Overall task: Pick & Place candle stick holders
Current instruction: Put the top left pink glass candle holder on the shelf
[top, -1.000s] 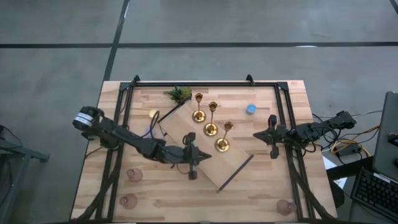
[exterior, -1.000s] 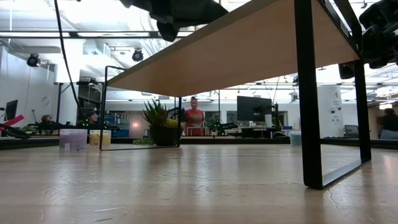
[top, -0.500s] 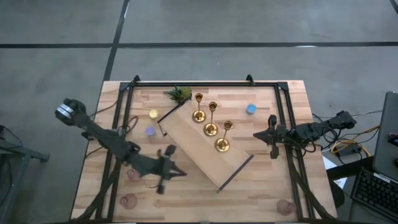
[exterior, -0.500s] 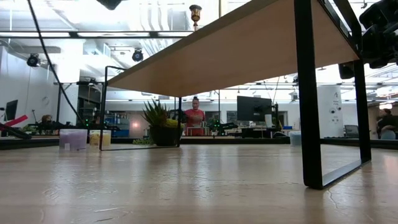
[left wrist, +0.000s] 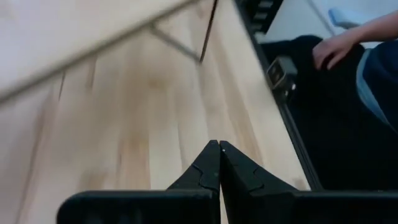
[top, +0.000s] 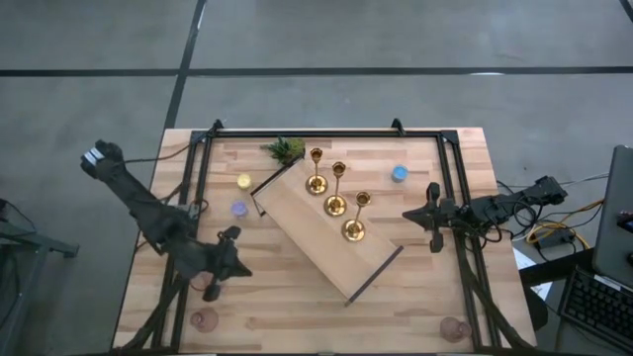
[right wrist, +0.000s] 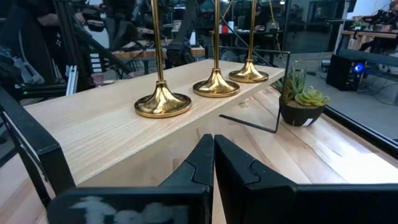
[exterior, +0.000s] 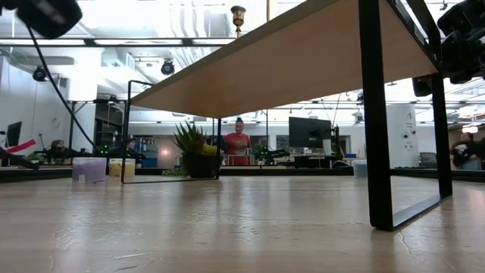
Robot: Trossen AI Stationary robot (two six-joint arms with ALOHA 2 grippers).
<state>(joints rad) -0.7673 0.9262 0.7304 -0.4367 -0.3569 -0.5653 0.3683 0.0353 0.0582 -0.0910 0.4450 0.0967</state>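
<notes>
Three gold candlesticks (top: 336, 205) stand in a row by their round bases on a raised wooden shelf (top: 307, 242); they also show in the right wrist view (right wrist: 163, 102). Three pinkish glass cups sit on the table: one (top: 205, 284) partly under my left arm, one (top: 205, 318) at the near left, one (top: 455, 328) at the near right. My left gripper (top: 244, 269) (left wrist: 219, 149) is shut and empty above the table's near left part, beside the shelf. My right gripper (top: 407, 215) (right wrist: 213, 140) is shut and empty, right of the shelf, pointing at the candlesticks.
Yellow (top: 244, 181), purple (top: 238, 209) and blue (top: 399, 173) tealights and a green potted plant lie on the table's far part. The shelf stands on black metal legs (exterior: 375, 114). A black frame (top: 326, 133) borders the table. A person's hand (left wrist: 336, 50) shows beyond the table.
My left gripper has swept from above the shelf's near left part toward the table's left and near edges, off the shelf, and now hangs over the cup at the left. The candlesticks and cups have stayed where they were.
</notes>
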